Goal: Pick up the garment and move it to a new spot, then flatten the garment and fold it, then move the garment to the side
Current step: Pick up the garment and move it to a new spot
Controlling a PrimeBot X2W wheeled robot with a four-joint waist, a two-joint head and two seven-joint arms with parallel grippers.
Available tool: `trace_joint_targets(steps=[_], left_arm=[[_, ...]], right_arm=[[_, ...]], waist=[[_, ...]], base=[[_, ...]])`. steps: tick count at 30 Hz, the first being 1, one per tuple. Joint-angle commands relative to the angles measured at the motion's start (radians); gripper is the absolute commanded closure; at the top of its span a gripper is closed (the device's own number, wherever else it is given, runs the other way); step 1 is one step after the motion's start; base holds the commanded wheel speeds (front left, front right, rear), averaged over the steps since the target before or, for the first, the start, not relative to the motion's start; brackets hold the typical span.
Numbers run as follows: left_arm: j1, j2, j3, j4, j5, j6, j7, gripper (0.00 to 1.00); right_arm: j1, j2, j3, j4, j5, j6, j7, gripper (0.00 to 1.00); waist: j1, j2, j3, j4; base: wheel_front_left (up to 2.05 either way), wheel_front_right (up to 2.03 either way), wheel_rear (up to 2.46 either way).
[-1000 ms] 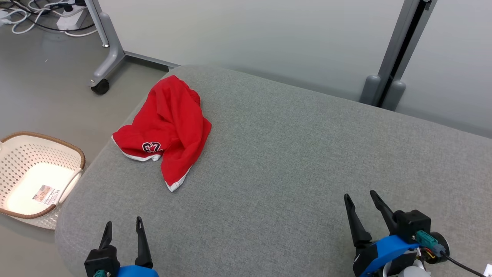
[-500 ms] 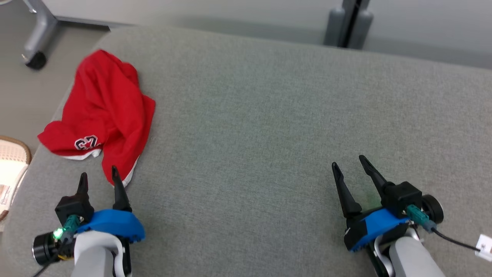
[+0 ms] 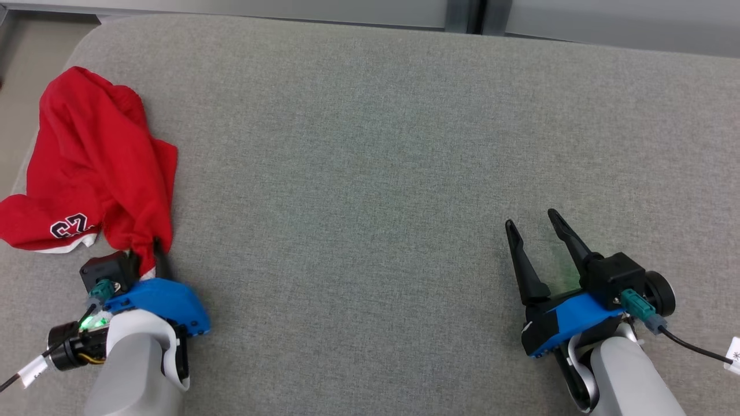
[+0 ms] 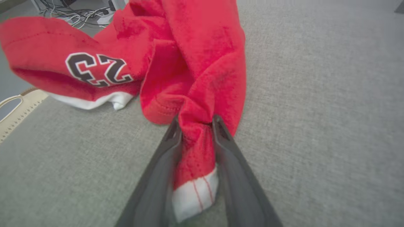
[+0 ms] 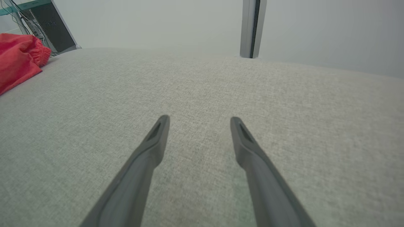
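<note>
The garment (image 3: 98,156) is a crumpled red piece with a white hem and a black "23". It lies at the far left of the grey cushion (image 3: 370,144). My left gripper (image 3: 147,249) sits at its near corner. In the left wrist view the left gripper (image 4: 195,123) has both fingers pressed on a bunched strip of the garment (image 4: 195,63) down to the white hem. My right gripper (image 3: 531,218) rests low at the right, open, and the right wrist view shows that gripper (image 5: 199,121) with nothing between its fingers. The garment (image 5: 15,60) lies far to its left.
The cushion's left edge runs just beside the garment, with floor beyond it. A pale basket rim (image 4: 12,107) and floor cables (image 4: 72,15) lie past that edge. A grey post (image 5: 252,28) stands behind the cushion against a pale wall.
The head camera has tilted down and turned. My left gripper has reached forward to the garment's near corner and closed its fingers onto the fabric. The right gripper stays open.
</note>
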Motion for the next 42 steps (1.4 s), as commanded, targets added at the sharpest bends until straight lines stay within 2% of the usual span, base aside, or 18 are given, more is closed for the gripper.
trace_joint_targets(steps=[1,7,12,19,20,26,29,33,34,36,42], left_arm=[[-0.020,-0.003,-0.005,-0.022,0.001,-0.009,-0.001,1.00],[-0.039,0.012,-0.030,-0.225,0.039,-0.055,-0.003,1.00],[-0.109,0.022,-0.107,-0.370,0.093,-0.102,-0.003,1.00],[-0.165,-0.022,-0.246,-0.509,0.101,-0.146,0.053,1.00],[-0.165,-0.022,-0.246,-0.509,0.101,-0.146,0.053,1.00],[-0.185,-0.056,-0.371,-0.611,0.030,-0.156,0.073,1.00],[-0.184,-0.059,-0.433,-0.679,-0.062,-0.131,0.064,1.00],[-0.136,-0.057,-0.484,-0.722,-0.171,-0.055,0.057,1.00],[-0.093,-0.057,-0.466,-0.710,-0.198,-0.020,0.055,1.00],[-0.037,-0.037,-0.435,-0.696,-0.218,0.003,0.049,1.00],[0.171,0.032,-0.366,-0.618,-0.262,0.036,0.031,1.00]], right_arm=[[0.001,-0.003,-0.005,0.000,0.008,0.000,-0.003,0.00],[0.019,-0.003,-0.009,0.007,0.039,0.000,-0.003,0.00],[0.041,-0.003,-0.006,0.014,0.087,0.000,-0.003,0.00],[0.065,-0.003,0.017,0.014,0.151,0.000,-0.003,0.00],[0.065,-0.003,0.017,0.014,0.151,0.000,-0.003,0.00],[0.086,-0.003,0.030,0.018,0.173,0.000,-0.003,0.00],[0.092,-0.002,0.025,0.018,0.178,0.000,-0.003,0.00],[0.101,-0.002,0.015,0.010,0.185,0.000,-0.003,0.00],[0.104,-0.002,0.004,0.006,0.184,0.000,-0.003,0.00],[0.107,-0.002,-0.006,0.001,0.181,0.000,-0.003,0.00],[0.113,-0.003,-0.016,0.003,0.163,0.000,-0.003,0.00]], waist=[[-0.0001,-0.0002,-0.010,-0.003],[-0.0001,-0.0002,-0.066,-0.007],[-0.0001,-0.0002,-0.121,-0.039],[-0.0001,-0.0002,-0.175,-0.171],[-0.0001,-0.0002,-0.175,-0.171],[-0.0001,-0.0002,-0.196,-0.302],[-0.0001,-0.0002,-0.200,-0.344],[-0.0001,-0.0002,-0.201,-0.363],[-0.0001,-0.0002,-0.201,-0.356],[-0.0001,-0.0002,-0.199,-0.342],[-0.0001,-0.0002,-0.196,-0.282]], base=[[0.00,0.00,0.00],[0.00,0.00,0.00],[0.00,0.00,0.00],[0.00,0.00,0.00],[0.00,0.00,0.00],[0.00,0.00,0.00],[0.00,0.00,0.00],[0.00,0.00,0.00],[0.00,0.00,0.00],[0.00,0.00,0.00],[0.00,0.00,0.00]])
